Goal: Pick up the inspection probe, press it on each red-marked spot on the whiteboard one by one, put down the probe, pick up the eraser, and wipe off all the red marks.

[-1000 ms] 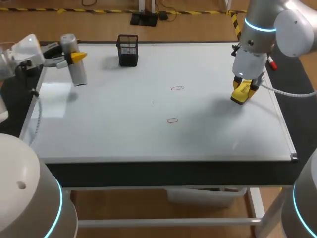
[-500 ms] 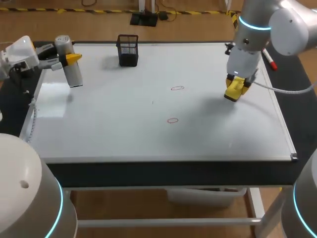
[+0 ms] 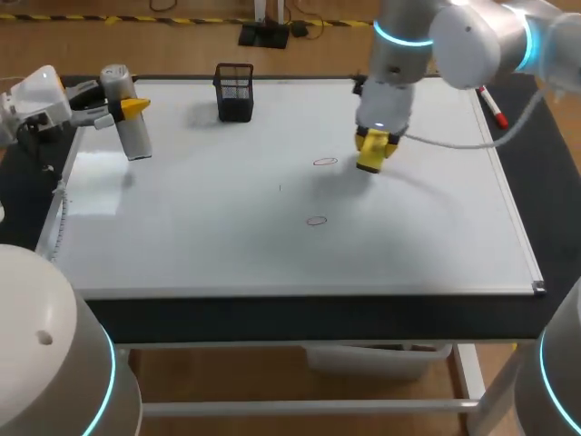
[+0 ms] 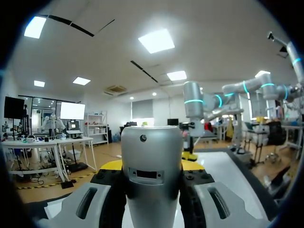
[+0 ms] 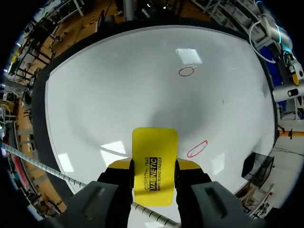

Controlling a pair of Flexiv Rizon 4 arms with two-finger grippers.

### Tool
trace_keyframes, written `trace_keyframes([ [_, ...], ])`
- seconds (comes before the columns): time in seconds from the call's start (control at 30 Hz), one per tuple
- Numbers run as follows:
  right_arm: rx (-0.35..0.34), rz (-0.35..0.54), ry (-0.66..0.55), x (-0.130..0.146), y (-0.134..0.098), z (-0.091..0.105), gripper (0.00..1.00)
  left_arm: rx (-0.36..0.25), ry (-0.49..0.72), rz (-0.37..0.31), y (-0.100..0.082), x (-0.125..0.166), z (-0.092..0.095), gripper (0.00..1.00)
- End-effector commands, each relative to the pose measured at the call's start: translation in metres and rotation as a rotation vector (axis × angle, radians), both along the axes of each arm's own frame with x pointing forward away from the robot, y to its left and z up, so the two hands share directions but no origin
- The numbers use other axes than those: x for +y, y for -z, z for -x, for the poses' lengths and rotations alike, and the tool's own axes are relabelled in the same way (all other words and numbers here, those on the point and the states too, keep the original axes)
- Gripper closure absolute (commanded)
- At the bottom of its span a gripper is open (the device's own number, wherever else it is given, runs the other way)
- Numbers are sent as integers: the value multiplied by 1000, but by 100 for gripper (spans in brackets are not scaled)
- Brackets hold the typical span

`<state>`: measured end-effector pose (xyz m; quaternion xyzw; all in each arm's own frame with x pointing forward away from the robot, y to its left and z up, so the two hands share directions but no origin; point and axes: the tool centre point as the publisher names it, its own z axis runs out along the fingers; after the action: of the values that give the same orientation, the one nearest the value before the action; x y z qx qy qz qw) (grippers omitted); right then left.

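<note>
Eraser (image 5: 155, 142), yellow and oblong, sits gripped in the right claw (image 3: 374, 143), both yellow-tipped fingers pressed against its long sides, so the claw stands only as wide as the eraser. It hangs over the whiteboard (image 3: 227, 245) just beside the farther red mark (image 3: 325, 162); it does not touch the board. Black print runs along its face.

Over at the board's far left corner, the left claw (image 3: 123, 107) is clamped on the inspection probe (image 3: 130, 127), a silver cylinder held upright between its fingers.

Counting what I see: one eraser, one probe, two red marks, both small drawn ovals, the nearer one (image 3: 316, 220) well apart from the eraser. One black mesh holder (image 3: 234, 91) stands at the far edge of the board.
</note>
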<state>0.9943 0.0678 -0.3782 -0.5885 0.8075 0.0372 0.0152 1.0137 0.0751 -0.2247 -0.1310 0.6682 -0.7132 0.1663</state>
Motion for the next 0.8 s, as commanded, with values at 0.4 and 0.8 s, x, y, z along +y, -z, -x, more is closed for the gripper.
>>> trace_keyframes([
  [0.4, 37, 63, -204, 104, 14, -21, 100, -3, -1, 1, 0, 0, 0, 100],
  [0.8, 42, 85, -275, 137, 23, -18, 100, -3, -1, 1, 0, 0, 0, 100],
])
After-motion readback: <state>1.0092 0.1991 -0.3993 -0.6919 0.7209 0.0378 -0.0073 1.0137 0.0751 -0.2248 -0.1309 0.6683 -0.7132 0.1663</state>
